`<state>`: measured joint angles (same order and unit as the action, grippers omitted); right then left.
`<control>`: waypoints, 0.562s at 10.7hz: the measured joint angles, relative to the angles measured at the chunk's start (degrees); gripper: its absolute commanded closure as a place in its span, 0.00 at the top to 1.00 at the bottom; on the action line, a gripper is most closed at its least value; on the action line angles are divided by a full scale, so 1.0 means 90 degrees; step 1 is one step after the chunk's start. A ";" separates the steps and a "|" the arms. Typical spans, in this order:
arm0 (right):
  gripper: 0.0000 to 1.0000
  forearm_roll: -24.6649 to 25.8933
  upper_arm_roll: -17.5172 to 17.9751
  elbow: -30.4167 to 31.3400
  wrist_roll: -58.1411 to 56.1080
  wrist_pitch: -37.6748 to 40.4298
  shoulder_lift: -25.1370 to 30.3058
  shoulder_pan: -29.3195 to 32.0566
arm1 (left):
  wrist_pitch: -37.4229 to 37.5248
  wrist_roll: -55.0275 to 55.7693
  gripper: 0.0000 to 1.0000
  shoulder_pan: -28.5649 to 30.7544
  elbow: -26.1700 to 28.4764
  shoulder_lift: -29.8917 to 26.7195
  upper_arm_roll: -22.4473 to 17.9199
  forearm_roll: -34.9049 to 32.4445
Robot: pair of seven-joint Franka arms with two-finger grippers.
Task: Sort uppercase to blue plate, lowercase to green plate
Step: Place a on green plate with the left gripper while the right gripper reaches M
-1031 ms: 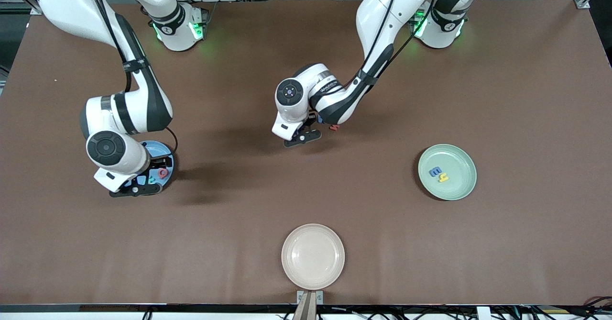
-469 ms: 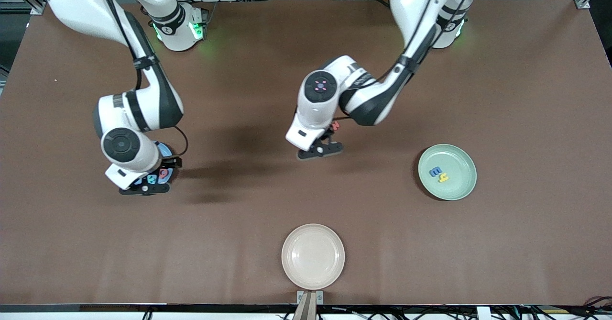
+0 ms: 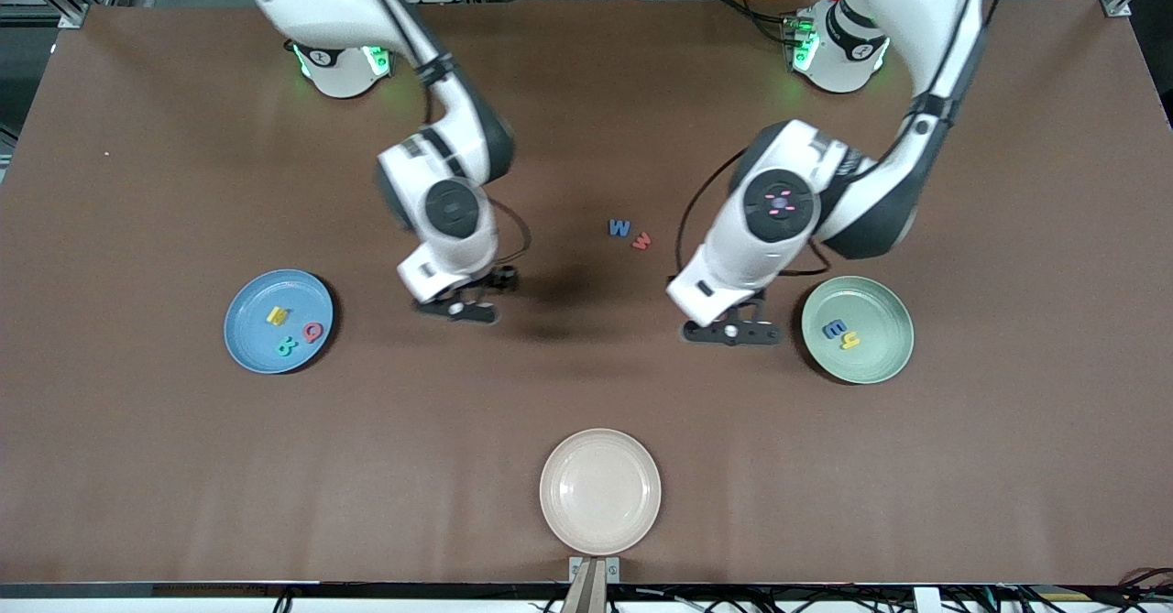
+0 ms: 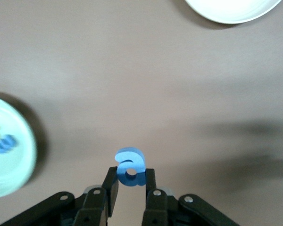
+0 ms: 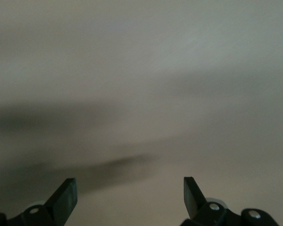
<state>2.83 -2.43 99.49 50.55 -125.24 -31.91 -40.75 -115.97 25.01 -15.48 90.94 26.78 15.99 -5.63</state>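
Note:
The blue plate (image 3: 252, 306) toward the right arm's end holds three uppercase letters: yellow H (image 3: 278, 316), red Q (image 3: 312, 331) and teal R (image 3: 287, 346). The green plate (image 3: 877, 306) holds a blue m (image 3: 834, 328) and a yellow h (image 3: 850, 342). A blue W (image 3: 619, 227) and a red w (image 3: 642, 240) lie side by side mid-table. My left gripper (image 4: 130, 175) is shut on a small blue lowercase letter (image 4: 130, 165), over bare table beside the green plate (image 4: 14, 174). My right gripper (image 5: 129, 188) is open and empty, over bare table between the blue plate and the two loose letters.
An empty cream-beige plate (image 3: 599, 490) sits at the table edge nearest the front camera; its rim (image 4: 231, 7) shows in the left wrist view. Both arms reach in from the robots' side.
The right gripper left the blue plate and swung toward mid-table, uncovering its letters. The left gripper lifted the small blue letter from beside W and w and carried it toward the green plate.

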 measured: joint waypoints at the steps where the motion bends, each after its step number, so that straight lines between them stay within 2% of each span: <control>1: 1.00 -0.0114 0.0007 -0.0069 0.0587 -0.0412 -0.0200 -0.0432 | 0.0001 -0.0470 0.00 0.0246 0.0346 -0.0241 0.0010 -0.0003; 3: 1.00 -0.0258 0.0018 -0.0121 0.1437 -0.0948 -0.0545 -0.1116 | -0.0015 -0.1010 0.00 0.0617 0.0968 -0.0540 0.0015 -0.0088; 6: 1.00 -0.0297 0.0282 -0.0210 0.2094 -0.1063 -0.0701 -0.1411 | -0.0428 -0.1473 0.00 0.0860 0.1664 -0.0623 -0.0103 -0.0323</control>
<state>0.16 0.11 97.60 69.39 -134.81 -38.21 -53.45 -119.82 11.76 -7.74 105.92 21.17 15.06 -8.54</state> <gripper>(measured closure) 0.000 0.727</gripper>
